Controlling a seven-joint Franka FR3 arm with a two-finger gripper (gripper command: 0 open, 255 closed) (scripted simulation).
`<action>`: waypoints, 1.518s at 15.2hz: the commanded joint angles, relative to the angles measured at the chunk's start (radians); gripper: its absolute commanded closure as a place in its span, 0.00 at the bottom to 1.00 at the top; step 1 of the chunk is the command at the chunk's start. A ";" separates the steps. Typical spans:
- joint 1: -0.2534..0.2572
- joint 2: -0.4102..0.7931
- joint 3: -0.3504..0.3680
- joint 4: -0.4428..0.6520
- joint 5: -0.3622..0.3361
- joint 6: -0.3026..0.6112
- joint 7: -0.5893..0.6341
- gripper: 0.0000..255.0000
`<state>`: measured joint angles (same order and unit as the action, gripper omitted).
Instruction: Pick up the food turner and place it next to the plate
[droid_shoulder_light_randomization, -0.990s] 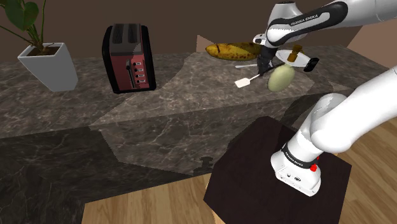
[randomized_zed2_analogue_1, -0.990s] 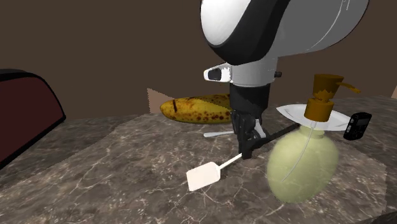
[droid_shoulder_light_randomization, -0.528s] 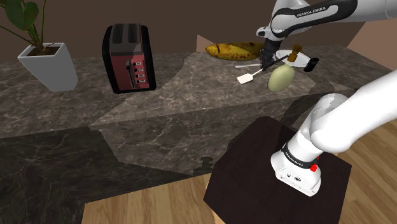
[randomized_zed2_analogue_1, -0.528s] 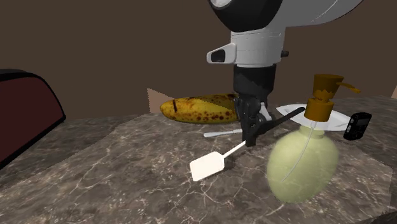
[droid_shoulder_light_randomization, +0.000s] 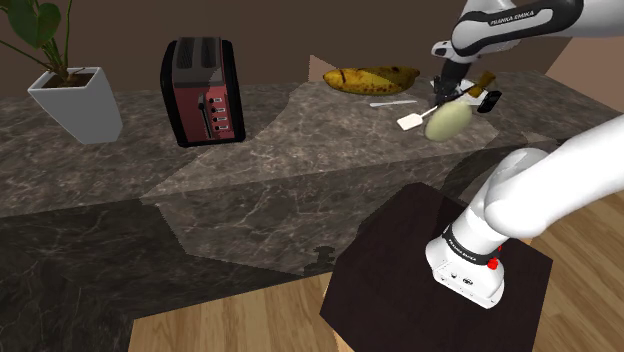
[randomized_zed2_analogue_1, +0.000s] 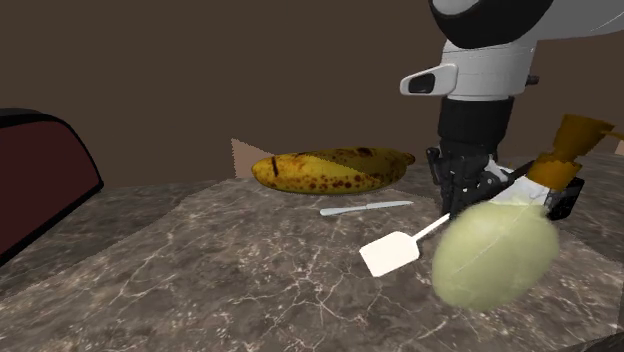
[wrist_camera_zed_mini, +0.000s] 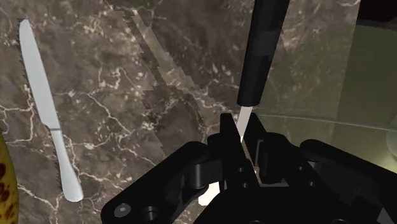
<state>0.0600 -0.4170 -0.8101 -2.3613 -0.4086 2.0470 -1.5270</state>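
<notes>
While the gripper (randomized_zed2_analogue_1: 465, 190) is pinched shut on the thin shaft of the food turner (randomized_zed2_analogue_1: 392, 253), the white blade hangs low over the counter (randomized_zed2_analogue_1: 200, 280), near the plate (randomized_zed2_analogue_1: 522, 184). A pale green pump bottle (randomized_zed2_analogue_1: 495, 255) leans tilted right beside it. Risks: any swing could shove the pump bottle onto the plate, and the thin shaft could pivot in the jaws. Count: one food turner, one plate, one pump bottle, one banana (randomized_zed2_analogue_1: 330, 170), one knife (randomized_zed2_analogue_1: 365, 208), one toaster (droid_shoulder_light_randomization: 203, 92), one potted plant (droid_shoulder_light_randomization: 75, 100).
</notes>
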 joint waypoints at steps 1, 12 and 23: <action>-0.006 0.023 -0.049 0.028 0.001 0.001 -0.061 1.00; 0.035 0.191 -0.375 0.201 0.101 0.041 -0.419 1.00; -0.375 0.806 -0.355 0.525 0.760 -0.021 -1.078 1.00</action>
<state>-0.2358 0.3437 -1.2043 -1.8842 0.3081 2.0471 -2.5582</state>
